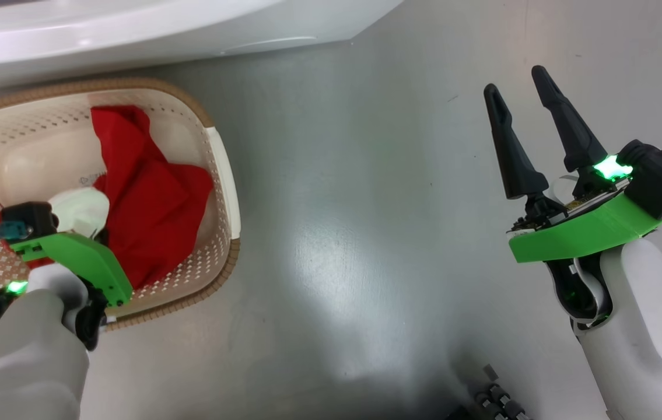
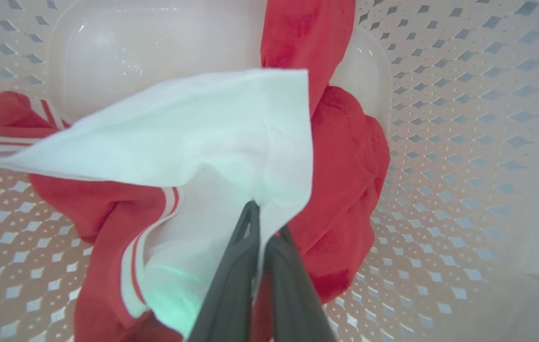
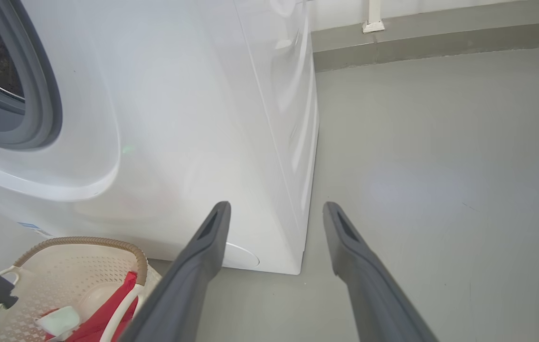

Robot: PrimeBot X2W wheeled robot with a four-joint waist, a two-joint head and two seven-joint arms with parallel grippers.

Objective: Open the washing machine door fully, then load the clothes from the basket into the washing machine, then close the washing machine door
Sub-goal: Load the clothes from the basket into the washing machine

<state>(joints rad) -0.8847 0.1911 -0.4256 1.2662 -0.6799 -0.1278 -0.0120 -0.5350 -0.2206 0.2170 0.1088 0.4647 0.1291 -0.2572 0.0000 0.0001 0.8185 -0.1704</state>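
The cream basket [image 1: 223,169] sits on the floor in front of the white washing machine [image 1: 132,29]. Red clothes [image 1: 150,216] with a white panel [image 2: 193,133] lie inside it. My left gripper [image 2: 260,213] reaches down into the basket and is shut on the white panel. Its fingers are hidden under the wrist in the head view. My right gripper [image 1: 515,81] hangs open over bare floor, far to the right of the basket, with nothing in it. The right wrist view shows the machine's grey seal [image 3: 36,95] around the drum opening. The washing machine door is out of view.
Grey floor [image 1: 365,233] stretches between the basket and my right arm. The machine's right corner [image 3: 300,266] and round lower cap [image 3: 243,256] stand just ahead of the right gripper [image 3: 276,206]. A wall skirting [image 3: 440,33] runs behind.
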